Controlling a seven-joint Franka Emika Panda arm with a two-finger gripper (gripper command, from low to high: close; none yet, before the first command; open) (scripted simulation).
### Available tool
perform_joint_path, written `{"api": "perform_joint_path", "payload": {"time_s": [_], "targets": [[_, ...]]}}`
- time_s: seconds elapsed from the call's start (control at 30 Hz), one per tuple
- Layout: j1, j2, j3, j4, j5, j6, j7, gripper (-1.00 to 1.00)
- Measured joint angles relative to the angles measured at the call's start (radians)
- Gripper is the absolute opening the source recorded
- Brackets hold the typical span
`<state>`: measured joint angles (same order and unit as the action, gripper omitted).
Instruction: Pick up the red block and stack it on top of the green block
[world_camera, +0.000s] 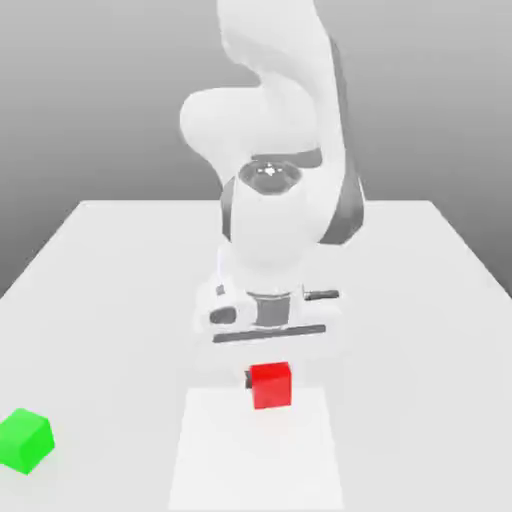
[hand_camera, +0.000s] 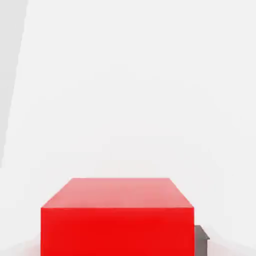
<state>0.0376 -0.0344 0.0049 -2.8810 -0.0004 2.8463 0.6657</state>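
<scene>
End effector (world_camera: 269, 381): closed on red block
Red block (world_camera: 271, 387): gripped
Green block (world_camera: 25, 441): on surface (world_camera: 420, 400), exterior view's left

You have a pale grey table (world_camera: 420, 300) with a straight far edge, its sides spreading toward the exterior view's near side. On its surface you have a brighter white panel (world_camera: 255, 460), four-sided, narrower at its far edge. Behind the table you can observe a plain grey backdrop (world_camera: 90, 90), darker lower down.
</scene>
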Motion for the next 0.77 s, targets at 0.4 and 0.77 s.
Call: {"api": "perform_joint_path", "payload": {"time_s": [0.4, 0.77], "targets": [[-0.337, 0.166, -0.194, 0.392, 0.072, -0.234, 0.125, -1.00], [-0.429, 0.361, -0.224, 0.509, 0.162, -0.160, 0.110, 1.00]]}}
